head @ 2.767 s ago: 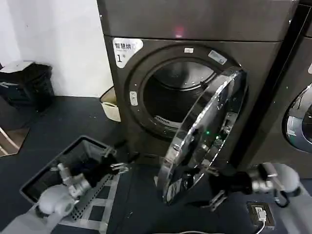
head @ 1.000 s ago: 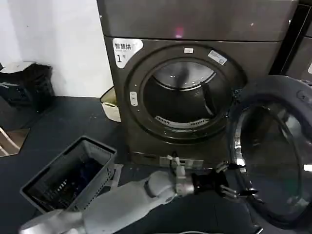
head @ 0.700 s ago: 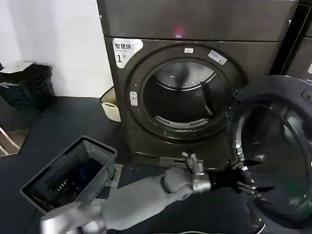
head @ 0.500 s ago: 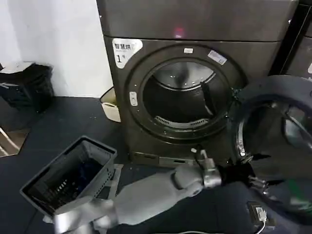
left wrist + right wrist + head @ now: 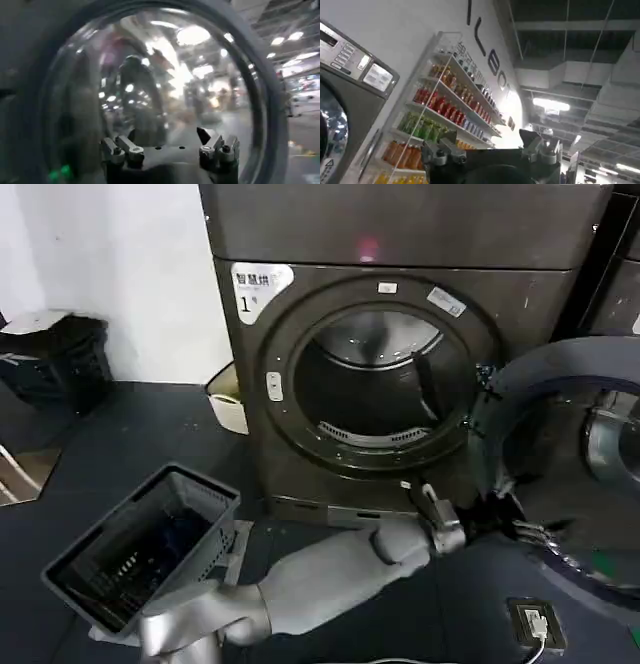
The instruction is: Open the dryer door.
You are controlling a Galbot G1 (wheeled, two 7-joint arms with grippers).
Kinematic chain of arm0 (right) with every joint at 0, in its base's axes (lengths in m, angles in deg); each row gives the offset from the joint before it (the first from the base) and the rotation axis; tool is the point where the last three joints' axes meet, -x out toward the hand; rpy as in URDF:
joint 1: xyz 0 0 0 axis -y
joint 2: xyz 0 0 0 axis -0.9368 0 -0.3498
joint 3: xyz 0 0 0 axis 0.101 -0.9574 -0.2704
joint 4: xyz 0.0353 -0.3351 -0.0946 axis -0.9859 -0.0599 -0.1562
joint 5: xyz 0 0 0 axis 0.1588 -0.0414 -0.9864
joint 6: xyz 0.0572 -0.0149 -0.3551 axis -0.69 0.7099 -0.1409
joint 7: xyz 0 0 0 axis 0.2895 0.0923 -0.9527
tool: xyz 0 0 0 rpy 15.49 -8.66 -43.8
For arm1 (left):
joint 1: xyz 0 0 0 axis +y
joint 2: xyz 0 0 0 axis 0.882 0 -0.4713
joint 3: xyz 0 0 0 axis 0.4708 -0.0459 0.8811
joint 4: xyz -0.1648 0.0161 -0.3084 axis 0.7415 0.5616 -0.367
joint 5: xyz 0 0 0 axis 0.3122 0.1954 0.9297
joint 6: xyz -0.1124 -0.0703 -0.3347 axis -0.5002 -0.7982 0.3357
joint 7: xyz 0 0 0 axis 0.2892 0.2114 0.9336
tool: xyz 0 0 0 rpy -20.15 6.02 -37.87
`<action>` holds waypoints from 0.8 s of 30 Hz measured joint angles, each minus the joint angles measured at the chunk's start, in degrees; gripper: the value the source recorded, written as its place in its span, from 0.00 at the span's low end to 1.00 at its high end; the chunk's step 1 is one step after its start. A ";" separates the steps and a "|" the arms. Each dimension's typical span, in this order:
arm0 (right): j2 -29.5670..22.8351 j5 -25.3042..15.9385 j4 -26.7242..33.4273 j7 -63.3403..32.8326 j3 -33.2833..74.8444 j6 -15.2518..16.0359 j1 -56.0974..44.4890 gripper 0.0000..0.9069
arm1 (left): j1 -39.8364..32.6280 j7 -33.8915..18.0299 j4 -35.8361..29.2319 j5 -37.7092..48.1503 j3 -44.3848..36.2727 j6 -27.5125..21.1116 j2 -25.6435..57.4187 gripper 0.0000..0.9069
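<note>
Jaws spread and empty: your left gripper [image 5: 522, 529] presses the inner face of the dryer door [image 5: 585, 434], swung wide right of the drum opening [image 5: 375, 384]. Final push, I'd say; next, withdraw. Right gripper [image 5: 490, 150] open, aloft.

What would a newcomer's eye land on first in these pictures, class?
The dryer door, swung wide open to the right of the dark machine, with its bare drum opening gaping at centre. Next, the grey left arm reaching across the floor, its left gripper open at the door's lower inner rim.
</note>
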 joint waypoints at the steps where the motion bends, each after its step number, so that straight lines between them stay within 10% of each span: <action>1: 0.02 0.00 0.05 -0.02 -0.09 -0.02 0.07 1.00 | -0.12 -0.02 0.45 -0.69 0.01 0.22 -0.01 1.00; 24: 0.84 -0.06 1.34 0.13 0.09 -0.52 -0.07 1.00 | -1.10 -0.54 3.65 -1.55 1.72 1.75 -0.01 1.00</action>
